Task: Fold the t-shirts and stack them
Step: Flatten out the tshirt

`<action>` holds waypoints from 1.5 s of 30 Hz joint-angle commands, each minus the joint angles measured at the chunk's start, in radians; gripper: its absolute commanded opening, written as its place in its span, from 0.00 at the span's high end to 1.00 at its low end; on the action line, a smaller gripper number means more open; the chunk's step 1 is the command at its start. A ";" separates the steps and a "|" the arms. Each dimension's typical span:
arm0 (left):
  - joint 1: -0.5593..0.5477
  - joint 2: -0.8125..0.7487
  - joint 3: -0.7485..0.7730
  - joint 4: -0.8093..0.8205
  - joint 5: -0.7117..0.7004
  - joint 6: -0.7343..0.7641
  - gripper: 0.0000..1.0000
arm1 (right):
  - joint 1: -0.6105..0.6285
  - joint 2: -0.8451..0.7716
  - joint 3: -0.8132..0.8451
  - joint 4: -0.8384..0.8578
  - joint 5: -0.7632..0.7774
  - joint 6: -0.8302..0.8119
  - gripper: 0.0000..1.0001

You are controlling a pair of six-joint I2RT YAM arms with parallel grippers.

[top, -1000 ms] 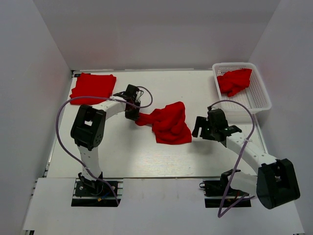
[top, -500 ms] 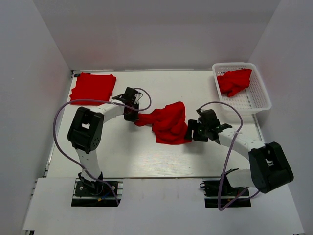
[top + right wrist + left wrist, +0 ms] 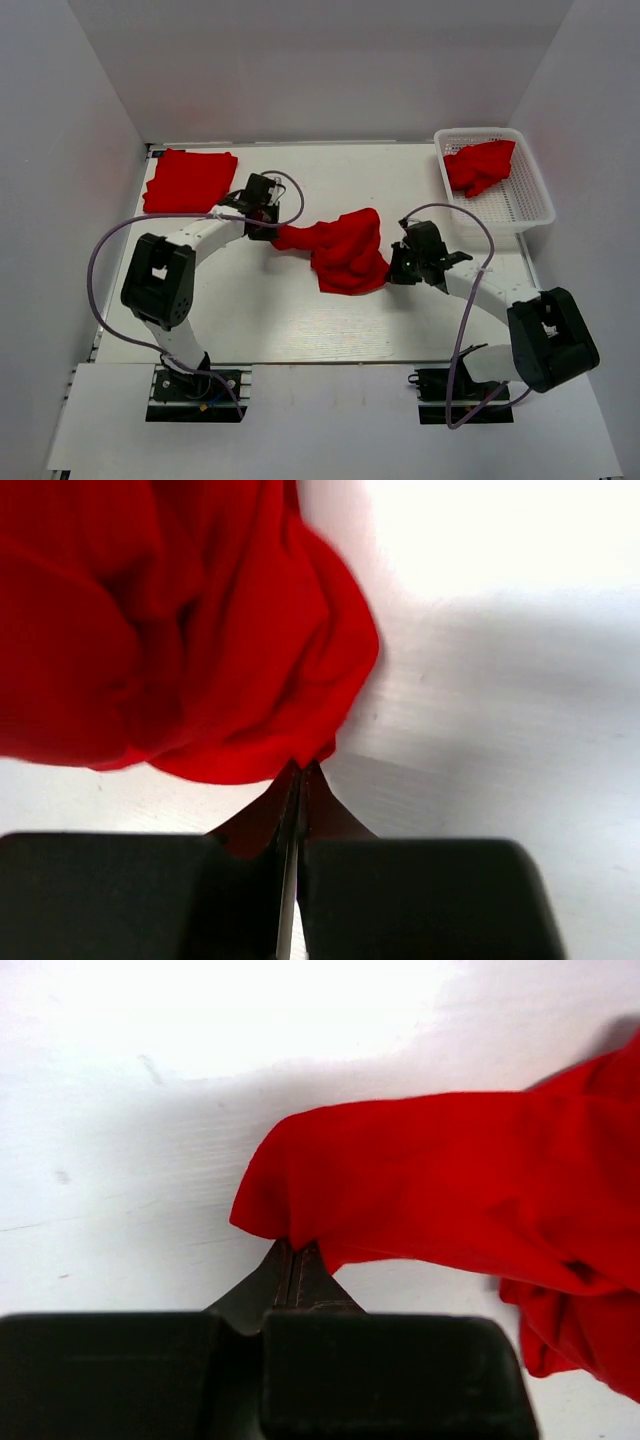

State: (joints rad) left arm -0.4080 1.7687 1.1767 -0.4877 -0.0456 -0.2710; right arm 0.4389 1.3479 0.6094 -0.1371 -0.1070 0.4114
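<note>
**Two Arms Pinch One Red Shirt at Mid-Table**

A crumpled t-shirt (image 3: 345,255) lies in a loose heap at the middle of the white table (image 3: 280,320), gripped at opposite ends by the two robot arms. The left gripper (image 3: 272,230) is clamped on the shirt's left end, where the cloth is drawn out into a narrow tongue toward the far-left corner. Its wrist camera shows the two dark fingertips (image 3: 296,1262) pressed together, with a fold of red fabric caught right at their tips and the cloth edge lifted a little above the tabletop, throwing a shadow beneath it. On the other side, the right gripper (image 3: 393,267) meets the shirt at its near-right edge. Its own camera shows the fingertips (image 3: 298,785) likewise closed tight, nipping the lowest bulge of the bunched cloth. Between the two grips the garment lies wrinkled and bunched, widest toward the right.

A folded t-shirt (image 3: 190,180) lies flat as a neat rectangle in the far-left corner of the table, well apart from the heap and just beyond the left arm's wrist. A third t-shirt (image 3: 478,165), crumpled, sits in the far end of the white mesh basket (image 3: 520,212), which stands at the table's far-right corner. The basket's near half shows bare mesh.
</note>
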 commanded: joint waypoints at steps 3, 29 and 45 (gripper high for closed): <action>-0.003 -0.205 0.031 0.051 -0.109 0.006 1.00 | 0.000 -0.107 0.125 0.004 0.197 -0.060 1.00; 0.015 -0.595 0.488 0.067 -0.739 0.240 1.00 | -0.011 -0.363 0.766 0.261 0.826 -0.706 1.00; 0.006 -0.718 0.584 0.152 -0.967 0.411 1.00 | -0.006 -0.504 0.865 0.280 0.928 -0.819 1.00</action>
State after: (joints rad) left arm -0.4015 1.0382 1.7443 -0.3576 -0.9623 0.0978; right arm 0.4324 0.8482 1.4548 0.0658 0.7738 -0.3618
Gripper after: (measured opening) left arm 0.011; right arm 0.005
